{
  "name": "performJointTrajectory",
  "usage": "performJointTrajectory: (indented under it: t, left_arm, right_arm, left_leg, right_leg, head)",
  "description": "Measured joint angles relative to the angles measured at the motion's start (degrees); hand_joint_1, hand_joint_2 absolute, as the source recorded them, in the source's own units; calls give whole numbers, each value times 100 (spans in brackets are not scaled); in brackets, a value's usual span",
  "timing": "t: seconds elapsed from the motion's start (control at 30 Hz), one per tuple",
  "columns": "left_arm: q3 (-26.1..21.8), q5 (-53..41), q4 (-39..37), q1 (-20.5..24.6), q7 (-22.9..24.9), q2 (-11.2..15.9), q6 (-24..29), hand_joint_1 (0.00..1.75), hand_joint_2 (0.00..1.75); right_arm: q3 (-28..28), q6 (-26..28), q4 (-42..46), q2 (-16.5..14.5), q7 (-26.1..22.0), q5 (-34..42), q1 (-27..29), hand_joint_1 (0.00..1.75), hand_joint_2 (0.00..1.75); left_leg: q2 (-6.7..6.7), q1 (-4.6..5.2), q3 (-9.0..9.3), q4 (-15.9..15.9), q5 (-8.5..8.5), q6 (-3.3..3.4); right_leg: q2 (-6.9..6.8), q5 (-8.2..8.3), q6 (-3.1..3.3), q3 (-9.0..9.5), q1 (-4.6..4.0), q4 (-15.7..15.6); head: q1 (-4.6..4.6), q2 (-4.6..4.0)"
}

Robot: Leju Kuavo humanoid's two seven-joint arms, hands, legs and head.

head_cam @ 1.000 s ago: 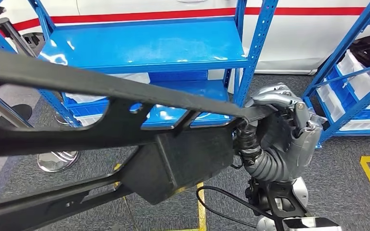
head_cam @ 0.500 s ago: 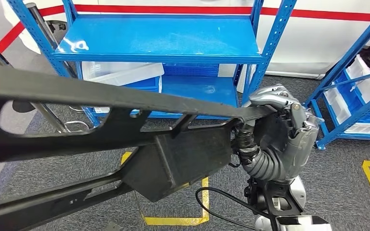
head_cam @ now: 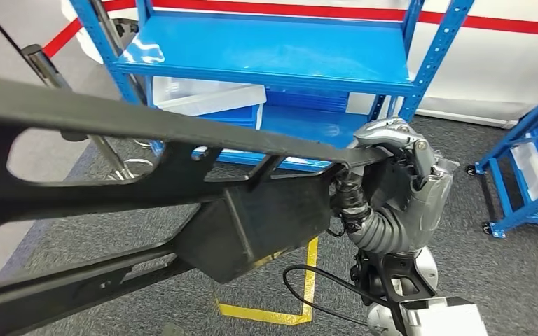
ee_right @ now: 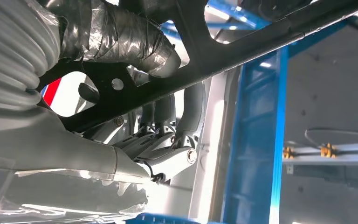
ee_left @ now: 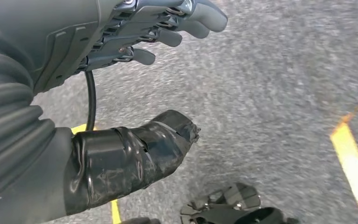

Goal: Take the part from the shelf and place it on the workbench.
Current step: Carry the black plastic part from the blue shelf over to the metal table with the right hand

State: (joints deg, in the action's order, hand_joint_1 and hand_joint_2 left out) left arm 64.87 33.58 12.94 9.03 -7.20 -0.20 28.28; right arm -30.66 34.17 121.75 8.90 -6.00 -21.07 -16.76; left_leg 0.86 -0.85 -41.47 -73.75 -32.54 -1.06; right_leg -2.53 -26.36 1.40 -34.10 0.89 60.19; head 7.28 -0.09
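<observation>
A large black plastic part point(head_cam: 182, 182), a long frame with cut-outs and a box-shaped block, stretches across the head view from the left edge to the right hand. My right hand point(head_cam: 399, 157) grips its end, fingers curled over the top bar; the right wrist view shows the thumb and fingers point(ee_right: 186, 116) wrapped around the black bar point(ee_right: 223, 56). My left hand point(ee_left: 168, 28) hangs over grey carpet with its fingers apart and nothing in it. The blue shelf point(head_cam: 266, 52) stands behind the part, its top level bare.
A white bin point(head_cam: 210, 98) sits on the shelf's lower level. A second blue rack point(head_cam: 532, 161) on castors stands at the right. Yellow tape lines point(head_cam: 308, 280) mark the grey carpet. A metal stanchion point(head_cam: 77, 105) stands at the left. A white vehicle with a red stripe stands behind.
The background has shifted: the shelf and floor marks have slid right, so the camera has turned. The part stays in my right hand's grip, held the same way.
</observation>
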Motion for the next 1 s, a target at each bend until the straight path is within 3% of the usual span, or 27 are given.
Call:
performJointTrajectory:
  t: [0.03, 0.13, 0.2, 0.27, 0.33, 0.4, 0.43, 0.47, 0.5, 0.57, 0.63, 0.7, 0.77, 0.83, 0.9, 0.97, 1.0]
  left_arm:
    - [0, -7, 0, -4, 8, -1, 0, 0, 175]
    - [2, -42, 0, 13, 25, 2, 2, 0, 175]
    - [2, -54, 0, 23, 26, 5, 4, 0, 175]
    - [2, -55, 0, 0, 29, 15, 5, 0, 175]
    - [2, -57, 0, -10, 31, 21, 5, 0, 175]
    - [2, -60, 0, 8, 32, 21, 6, 0, 175]
    - [2, -60, 0, 15, 32, 22, 6, 0, 175]
    - [2, -60, 0, 15, 32, 22, 5, 0, 175]
    - [2, -60, 0, 10, 32, 22, 5, 0, 175]
    - [2, -60, 0, 2, 32, 21, 4, 0, 175]
    - [3, -61, 0, 10, 33, 17, 4, 0, 175]
    - [4, -67, 0, 20, 36, 17, 5, 0, 175]
    - [5, -77, 0, 7, 39, 22, 9, 0, 175]
    - [6, -86, 0, -11, 39, 24, 15, 0, 175]
    - [7, -88, 0, 0, 35, 22, 20, 0, 175]
    - [10, -88, 0, 11, 28, 20, 22, 0, 175]
    - [11, -87, 0, 4, 26, 20, 24, 0, 175]
  right_arm:
    - [0, -3, -1, 0, -10, 20, -1, 175, 175]
    - [0, -10, 0, 0, -43, 76, -7, 175, 175]
    - [0, -13, 0, 0, -54, 85, -12, 175, 175]
    - [0, -14, -2, 1, -56, 85, -16, 175, 175]
    - [0, -13, -6, 1, -60, 85, -18, 175, 175]
    - [0, -11, -10, 2, -62, 85, -9, 175, 175]
    - [0, -12, -11, 3, -62, 85, -5, 175, 175]
    - [0, -11, -13, 3, -62, 85, 0, 175, 175]
    - [0, -11, -15, 3, -62, 85, 1, 175, 175]
    - [0, -12, -16, 2, -62, 85, 0, 175, 175]
    - [0, -12, -17, 2, -66, 95, -2, 175, 175]
    - [0, -15, -21, 2, -86, 151, -2, 175, 175]
    - [0, -23, -24, 2, -141, 276, -9, 175, 175]
    - [0, -40, -26, 0, -219, 457, -16, 175, 175]
    - [0, -70, -27, -2, -290, 645, -13, 175, 175]
    - [0, -104, -28, -2, -343, 794, -8, 175, 175]
    - [0, -121, -29, -2, -365, 855, -6, 175, 175]
  left_leg:
    - [-31, -11, 116, 208, 149, -5]
    - [-264, 25, 661, 1252, 568, 41]
    - [-303, 87, 735, 1465, 587, 109]
    - [-200, 97, 729, 1510, 635, 191]
    - [-113, 83, 755, 1579, 691, 283]
    - [-21, 83, 761, 1603, 722, 344]
    - [37, 92, 754, 1599, 727, 356]
    - [103, 102, 748, 1590, 728, 359]
    - [175, 109, 745, 1577, 726, 360]
    - [331, 111, 742, 1531, 710, 351]
    - [482, 109, 691, 1450, 680, 320]
    - [615, 87, 599, 1399, 683, 259]
    - [706, 56, 537, 1398, 706, 192]
    - [473, 66, 444, 1236, 613, 132]
    - [121, 65, 165, 677, 327, 69]
    - [13, 30, -164, 39, 88, 19]
    - [-2, 16, -221, -67, 99, 4]
  right_leg:
    - [-63, -1, -2, 2, 0, 0]
    - [-222, -6, -47, 14, -9, -1]
    - [-305, 1, -113, 17, -13, -11]
    - [-337, -4, -190, 25, 7, -18]
    - [-143, -164, -225, -48, 25, 169]
    - [120, -521, -205, -321, 21, 793]
    - [182, -677, -194, -494, 16, 1170]
    - [214, -749, -189, -624, 9, 1447]
    - [230, -713, -183, -670, 7, 1537]
    - [299, -350, -163, -453, 13, 1068]
    - [596, -73, -150, -142, 46, 384]
    - [794, -51, -161, -36, 59, 113]
    - [674, -32, -146, -22, 50, 61]
    - [510, -10, -101, 16, 58, 2]
    - [329, -9, -67, 41, 45, -27]
    - [142, -23, -51, 43, 26, -29]
    - [57, -31, -51, 46, 22, -29]
  head:
    - [10, 0]
    - [45, 0]
    - [57, 0]
    - [61, 0]
    - [60, 0]
    - [57, 0]
    - [57, 0]
    - [58, 0]
    - [60, 0]
    - [57, 0]
    - [65, 0]
    - [77, 0]
    - [86, 0]
    - [166, 0]
    - [286, 0]
    - [361, 0]
    - [388, 0]
